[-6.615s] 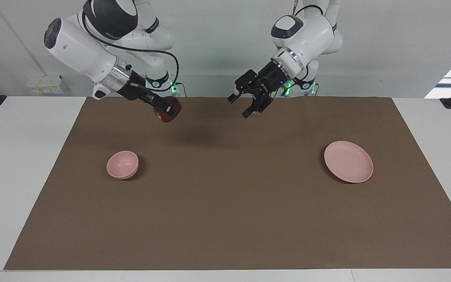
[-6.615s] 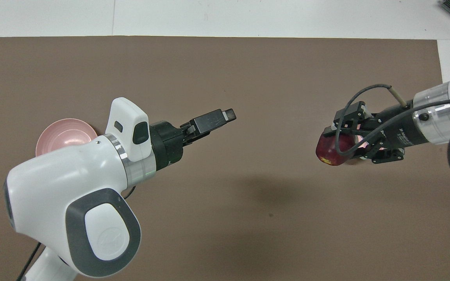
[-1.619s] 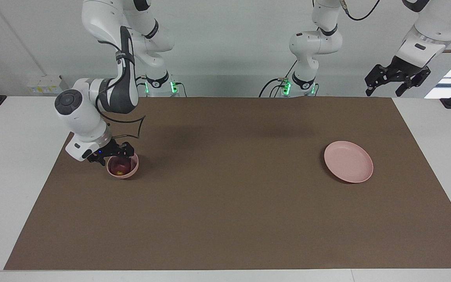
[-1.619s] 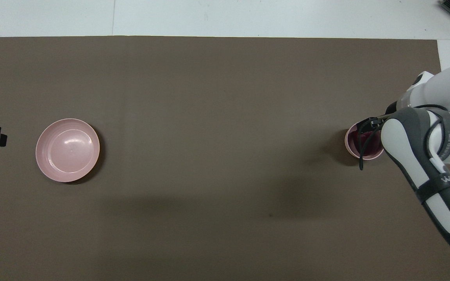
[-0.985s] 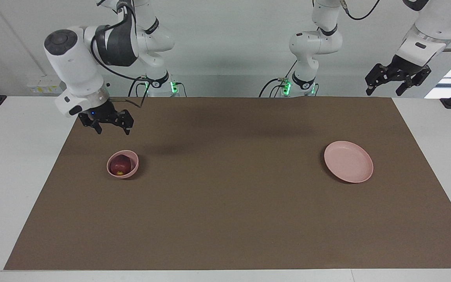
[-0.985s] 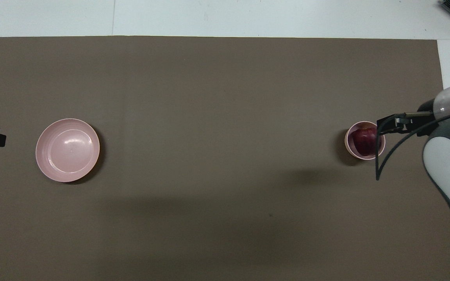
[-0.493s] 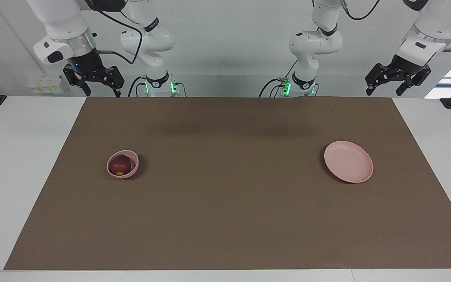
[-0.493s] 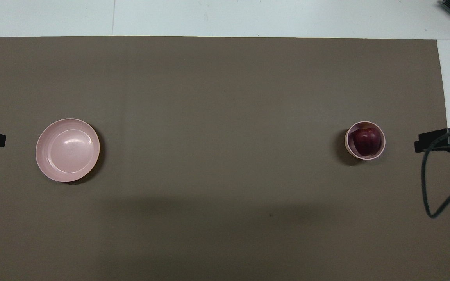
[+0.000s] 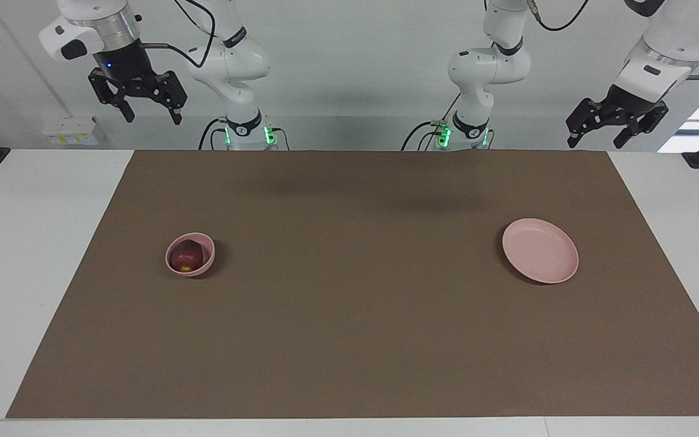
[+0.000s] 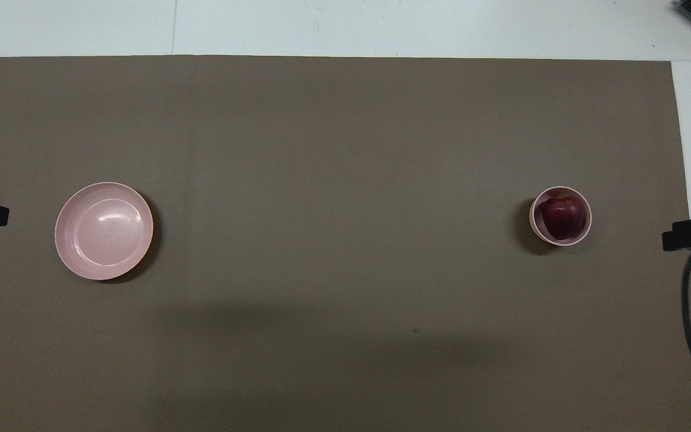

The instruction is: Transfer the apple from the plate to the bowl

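Apple [image 10: 562, 217] in bowl [image 10: 537, 228]

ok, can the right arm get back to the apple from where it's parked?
Probably yes. The apple sits exposed in the bowl at the right arm's end, and the right gripper, open, hangs raised with nothing between them.

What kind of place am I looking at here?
Likely a robotics lab: a white table with a brown mat, right gripper and left gripper raised, and an apple in a bowl.
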### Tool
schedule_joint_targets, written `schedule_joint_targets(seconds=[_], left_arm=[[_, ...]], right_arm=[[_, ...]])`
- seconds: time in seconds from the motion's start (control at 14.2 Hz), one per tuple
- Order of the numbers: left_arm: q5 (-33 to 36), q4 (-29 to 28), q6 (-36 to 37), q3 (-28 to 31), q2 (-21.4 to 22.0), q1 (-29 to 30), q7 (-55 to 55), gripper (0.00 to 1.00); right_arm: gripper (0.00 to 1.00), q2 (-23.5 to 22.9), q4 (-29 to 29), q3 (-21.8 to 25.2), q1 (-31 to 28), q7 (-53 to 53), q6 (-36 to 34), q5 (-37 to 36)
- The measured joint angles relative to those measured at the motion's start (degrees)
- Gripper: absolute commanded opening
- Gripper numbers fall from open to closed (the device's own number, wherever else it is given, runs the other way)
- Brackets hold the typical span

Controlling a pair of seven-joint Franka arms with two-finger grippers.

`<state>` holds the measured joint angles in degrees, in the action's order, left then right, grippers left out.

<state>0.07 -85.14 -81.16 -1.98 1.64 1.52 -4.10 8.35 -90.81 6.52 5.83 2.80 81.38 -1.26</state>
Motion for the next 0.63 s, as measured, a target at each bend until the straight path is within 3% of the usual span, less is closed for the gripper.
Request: schedule_joint_targets(seconds=[0.63], left_arm=[[0.0, 0.0, 0.0, 0.0, 0.0, 0.0, 0.0, 1.00]], right_arm=[[1.00, 0.9, -1.4, 0.6, -0.6, -2.0, 0.0, 0.0]])
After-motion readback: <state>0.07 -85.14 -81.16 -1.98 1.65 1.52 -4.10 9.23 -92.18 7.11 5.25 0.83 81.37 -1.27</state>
